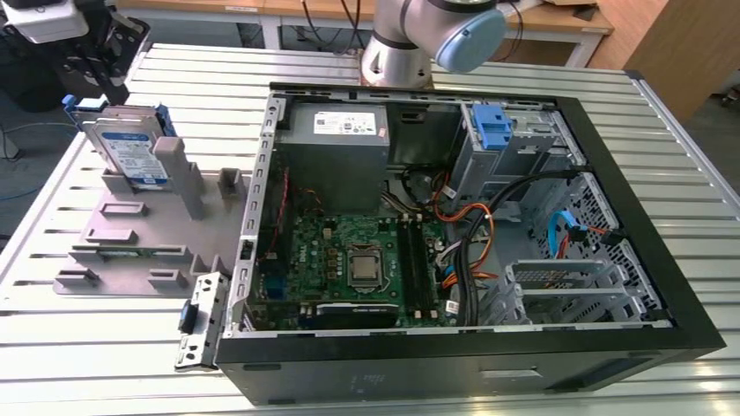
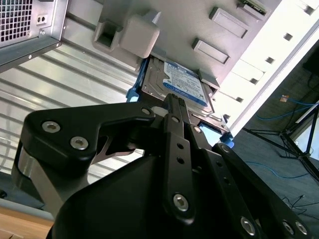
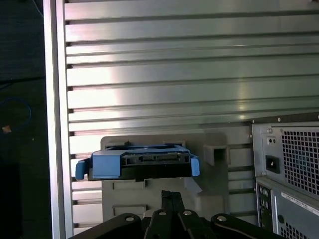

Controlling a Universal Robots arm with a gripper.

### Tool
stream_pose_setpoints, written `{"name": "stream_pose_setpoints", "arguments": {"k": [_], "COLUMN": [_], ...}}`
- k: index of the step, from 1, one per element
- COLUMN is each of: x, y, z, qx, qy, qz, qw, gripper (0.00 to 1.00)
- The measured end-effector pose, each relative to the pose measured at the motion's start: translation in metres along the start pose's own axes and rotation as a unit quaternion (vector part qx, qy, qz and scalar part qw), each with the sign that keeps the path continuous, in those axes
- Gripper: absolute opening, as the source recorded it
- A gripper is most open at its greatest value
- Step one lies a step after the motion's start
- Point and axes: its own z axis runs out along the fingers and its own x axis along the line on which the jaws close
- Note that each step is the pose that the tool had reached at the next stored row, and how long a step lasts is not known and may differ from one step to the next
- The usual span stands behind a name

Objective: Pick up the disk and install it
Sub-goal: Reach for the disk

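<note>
Well, disk (image 1: 125, 149) stands on edge in grey fixture (image 1: 139, 247) on table (image 1: 231, 62), outside PC case (image 1: 463, 368). Jaws clenched, empty, near it. Prob. stiff, heavyish, shock-sensitive; grip blue rails (image 3: 107, 167).

We see the arm (image 1: 399, 52) at the top of the exterior view, a grey joint with a blue cap (image 1: 470, 39) facing that view's right. In both wrist views the gripper (image 2: 173, 98) points away from the cameras, black links (image 2: 75, 124) with silver screws fanning back from its tip. We find the fingers (image 2: 172, 124) pressed flat together, a thin seam between them, gripping nothing
</note>
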Motion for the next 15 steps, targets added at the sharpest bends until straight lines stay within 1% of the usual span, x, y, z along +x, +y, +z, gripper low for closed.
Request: {"name": "stream_pose_setpoints", "arguments": {"k": [4,5,6,7,8,12,15], "x": [0.0001,0.0001,0.0001,0.0002,0.0002,0.0001,0.0003], "y": [0.0001,0.0001,0.0001,0.0000,0.0000,0.0001,0.0025], "z": [0.0001,0.0003,0.0007,0.0009,0.0010,0.0010,0.0014], "qx": [0.0000,-0.0001,0.0003,0.0010,0.0012,0.0013,0.0013], "qy": [0.0000,0.0005,0.0060,0.0135,0.0166,0.0172,0.0172], "qz": [0.000,0.000,0.000,0.001,0.001,0.001,0.001], "qw": [1.00000,1.00000,0.99998,0.99991,0.99986,0.99985,0.99985], "gripper": [0.11,0.11,0.11,0.11,0.11,0.11,0.11]}}
